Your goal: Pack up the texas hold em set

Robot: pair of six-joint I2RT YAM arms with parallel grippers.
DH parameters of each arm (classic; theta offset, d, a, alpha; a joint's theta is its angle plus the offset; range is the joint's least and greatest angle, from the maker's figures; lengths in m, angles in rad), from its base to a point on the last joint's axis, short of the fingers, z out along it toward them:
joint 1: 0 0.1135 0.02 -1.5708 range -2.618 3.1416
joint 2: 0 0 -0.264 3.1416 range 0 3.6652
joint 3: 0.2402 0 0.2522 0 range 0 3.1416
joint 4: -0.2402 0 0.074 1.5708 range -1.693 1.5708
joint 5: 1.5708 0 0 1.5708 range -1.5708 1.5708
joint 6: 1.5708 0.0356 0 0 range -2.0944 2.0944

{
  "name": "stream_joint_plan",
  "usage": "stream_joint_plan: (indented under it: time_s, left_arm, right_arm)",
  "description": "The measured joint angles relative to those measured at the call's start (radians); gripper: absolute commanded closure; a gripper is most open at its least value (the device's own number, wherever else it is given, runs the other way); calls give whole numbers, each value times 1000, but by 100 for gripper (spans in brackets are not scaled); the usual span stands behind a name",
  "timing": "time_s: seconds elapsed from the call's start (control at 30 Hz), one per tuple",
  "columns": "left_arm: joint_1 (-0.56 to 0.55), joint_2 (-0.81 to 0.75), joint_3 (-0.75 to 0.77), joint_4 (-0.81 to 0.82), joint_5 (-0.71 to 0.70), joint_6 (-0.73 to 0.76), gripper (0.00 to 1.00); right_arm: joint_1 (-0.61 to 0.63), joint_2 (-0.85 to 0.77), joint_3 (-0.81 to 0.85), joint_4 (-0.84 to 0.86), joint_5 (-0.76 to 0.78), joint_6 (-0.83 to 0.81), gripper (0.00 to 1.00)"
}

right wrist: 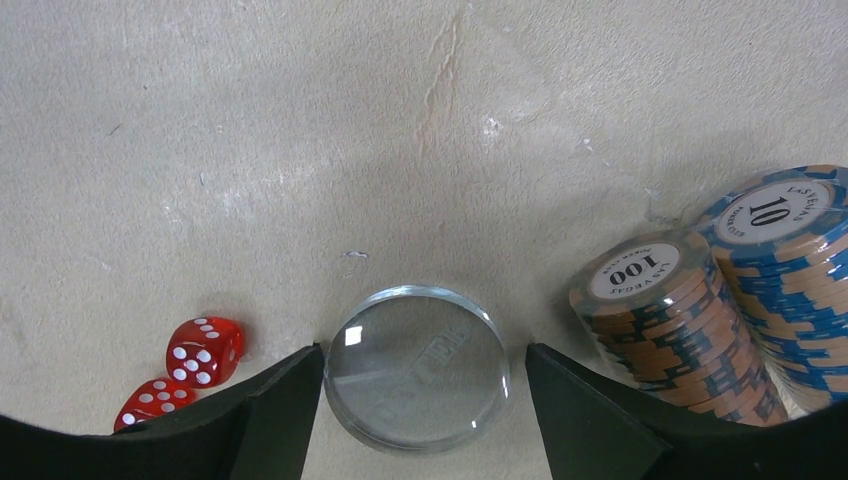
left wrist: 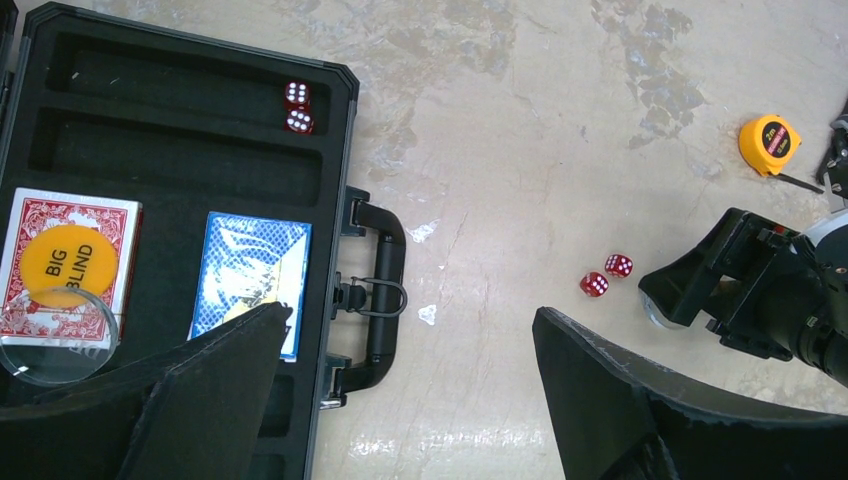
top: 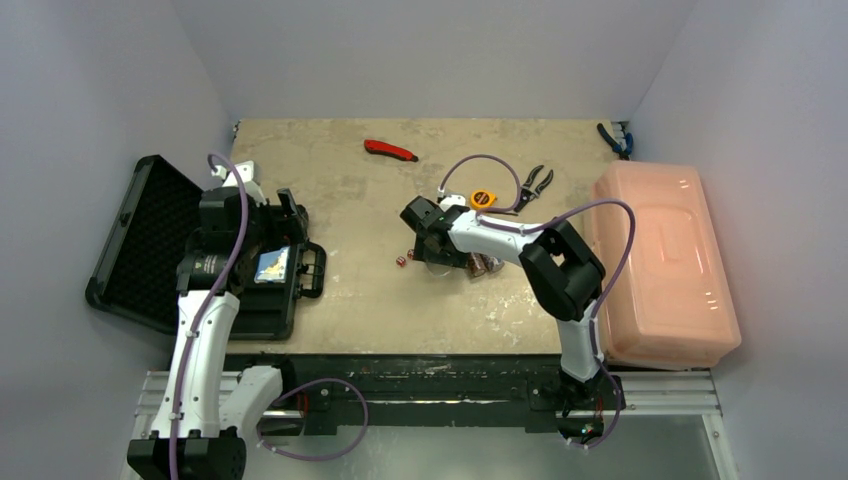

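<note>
The black case (left wrist: 150, 170) lies open at the left with its lid (top: 140, 240) flat. Its foam holds a blue card deck (left wrist: 250, 270), a red deck under a yellow "BIG BLIND" disc (left wrist: 68, 265), a clear disc (left wrist: 55, 335) and two red dice (left wrist: 298, 107). My left gripper (left wrist: 412, 315) hangs open above the case handle (left wrist: 385, 290), holding nothing. My right gripper (right wrist: 422, 368) is open and low on the table, its fingers (right wrist: 290, 400) straddling a clear round disc (right wrist: 417, 365); the left finger is at the rim, the right one apart. Two chip rolls (right wrist: 670, 320) (right wrist: 790, 260) lie just right of it.
Two red dice (right wrist: 205, 350) sit on the table left of my right gripper. A yellow tape measure (top: 483, 199) and pliers (top: 535, 185) lie behind it. A red-handled tool (top: 390, 150) is at the back, a pink bin (top: 660, 265) along the right.
</note>
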Motion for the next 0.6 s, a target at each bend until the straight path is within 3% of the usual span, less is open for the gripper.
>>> stream_joint_plan:
  time_s: [0.6]
  left_arm:
    - [-3,0,0,0,-1,0,6]
  right_arm:
    - [2,-19,-31,40,-20,-41,20]
